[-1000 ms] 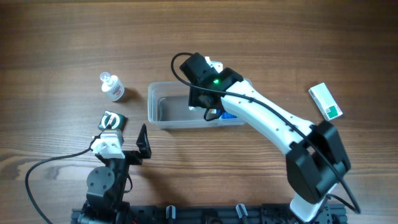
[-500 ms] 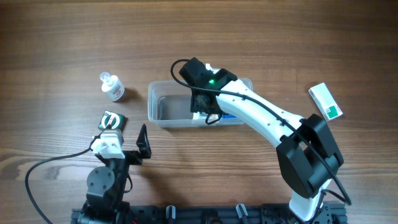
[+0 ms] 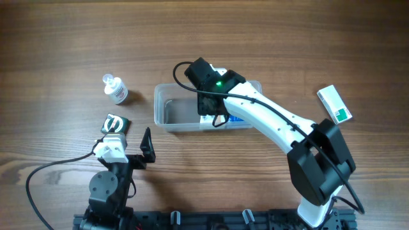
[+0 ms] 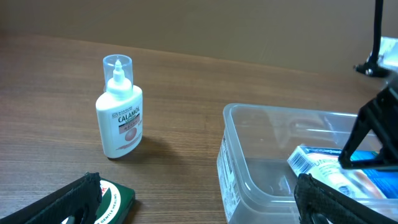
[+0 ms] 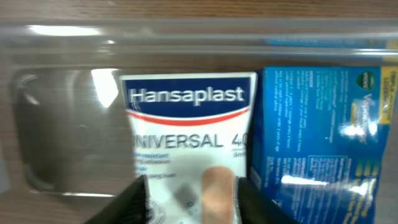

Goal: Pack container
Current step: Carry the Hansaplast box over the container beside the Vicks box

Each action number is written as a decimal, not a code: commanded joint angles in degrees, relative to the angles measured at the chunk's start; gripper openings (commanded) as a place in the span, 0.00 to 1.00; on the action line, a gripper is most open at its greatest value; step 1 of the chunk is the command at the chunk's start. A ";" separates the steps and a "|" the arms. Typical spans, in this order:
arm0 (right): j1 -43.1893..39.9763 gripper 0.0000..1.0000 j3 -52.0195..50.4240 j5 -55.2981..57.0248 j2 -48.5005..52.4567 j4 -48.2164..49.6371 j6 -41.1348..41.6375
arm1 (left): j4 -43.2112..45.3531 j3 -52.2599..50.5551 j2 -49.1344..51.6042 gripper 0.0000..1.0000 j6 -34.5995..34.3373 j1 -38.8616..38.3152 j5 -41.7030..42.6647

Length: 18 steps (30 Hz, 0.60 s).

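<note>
My right pincer (image 5: 193,202) hangs down inside the container (image 3: 158,108), its fingers straddling the near end of the white Hansaplast box (image 5: 186,124). Both fingers sit against the box's edges, but I cannot tell whether they are clamping it or merely bracketing it. The box lies flat on the container's floor, just beside a blue box (image 5: 317,137). I judge they are laid side by side to leave the left end free for more. The container stands in the middle of the desk (image 3: 64,51), between my two arms. My left pincer (image 4: 199,190) is spread wide and empty, held raised on my left, out of the way. A calamine bottle (image 4: 120,115) stands upright left of the container, and a green-and-white box (image 3: 335,104) lies well off to the right; neither is packed yet.
</note>
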 commanded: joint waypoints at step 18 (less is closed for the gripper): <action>-0.04 0.04 0.59 -2.08 8.00 4.13 -3.96 | -0.07 -0.09 -0.04 1.00 -0.11 -0.42 -0.92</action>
